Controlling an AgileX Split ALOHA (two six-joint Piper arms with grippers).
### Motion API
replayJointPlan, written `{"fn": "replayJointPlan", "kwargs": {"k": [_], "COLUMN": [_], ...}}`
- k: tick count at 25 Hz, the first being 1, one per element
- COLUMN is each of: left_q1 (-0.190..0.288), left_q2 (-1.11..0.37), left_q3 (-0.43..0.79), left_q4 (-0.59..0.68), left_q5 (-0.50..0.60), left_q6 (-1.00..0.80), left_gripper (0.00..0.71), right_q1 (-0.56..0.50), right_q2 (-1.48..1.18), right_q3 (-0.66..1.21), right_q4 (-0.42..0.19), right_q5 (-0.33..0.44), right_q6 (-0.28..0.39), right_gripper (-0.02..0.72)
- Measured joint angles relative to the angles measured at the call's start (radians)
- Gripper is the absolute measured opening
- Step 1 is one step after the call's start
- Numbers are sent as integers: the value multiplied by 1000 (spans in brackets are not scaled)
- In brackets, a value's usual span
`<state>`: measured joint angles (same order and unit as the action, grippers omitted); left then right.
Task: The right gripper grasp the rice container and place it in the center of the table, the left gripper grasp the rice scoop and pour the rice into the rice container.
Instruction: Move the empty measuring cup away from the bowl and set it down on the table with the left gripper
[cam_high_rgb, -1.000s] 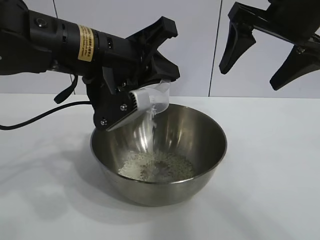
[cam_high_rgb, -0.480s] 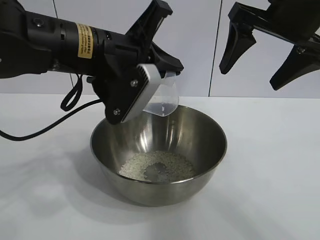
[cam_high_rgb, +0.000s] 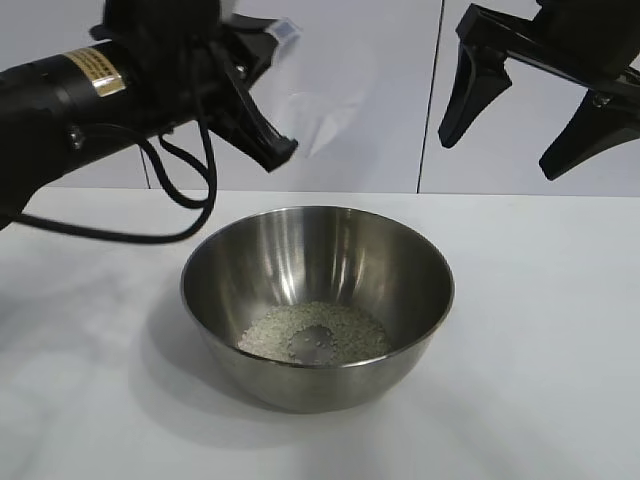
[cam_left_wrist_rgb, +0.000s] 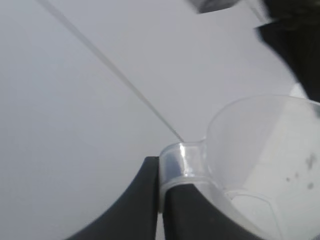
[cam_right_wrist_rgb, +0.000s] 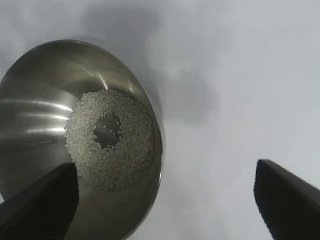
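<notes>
left claw (cam_high_rgb: 262, 95) clamped on rice scoop (cam_left_wrist_rgb: 260, 165) (near empty) | right claw (cam_high_rgb: 540, 105) apart | rice (cam_high_rgb: 313, 332) in rice container (cam_high_rgb: 400, 265)

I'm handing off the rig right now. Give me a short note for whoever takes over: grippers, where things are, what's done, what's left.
Left gripper: shut on the scoop, raised up left of the bowl; scoop looks almost empty, a few specks inside.
Right gripper: open, empty, hanging above the bowl's right side.
Bowl: on the table, about centre, rice in its bottom.
Done: bowl placed, rice poured.
Left: probably just setting the scoop down and parking both arms.
</notes>
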<state>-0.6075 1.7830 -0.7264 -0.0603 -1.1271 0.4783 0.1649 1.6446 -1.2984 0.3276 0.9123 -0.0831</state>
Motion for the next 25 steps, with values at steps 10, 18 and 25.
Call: {"fn": "replayJointPlan", "kwargs": {"k": [10,18,25], "left_q1": [164,407,423], "left_q2": [-44,63,182], "left_q3": [176,278,239], "left_q4": [-209,135,195], "left_q5": [-18,-18,-19], "left_q6": [-237,-294,-300], "left_gripper": [6,6,6], "right_q1": [0,13,14], "right_q2": [0,0,0], "right_q3": [0,0,0], "right_q4": [31,41,58], "right_q5": [-21,-29,-38], "right_q6": [0,0,0], "right_gripper": [659,659,659]}}
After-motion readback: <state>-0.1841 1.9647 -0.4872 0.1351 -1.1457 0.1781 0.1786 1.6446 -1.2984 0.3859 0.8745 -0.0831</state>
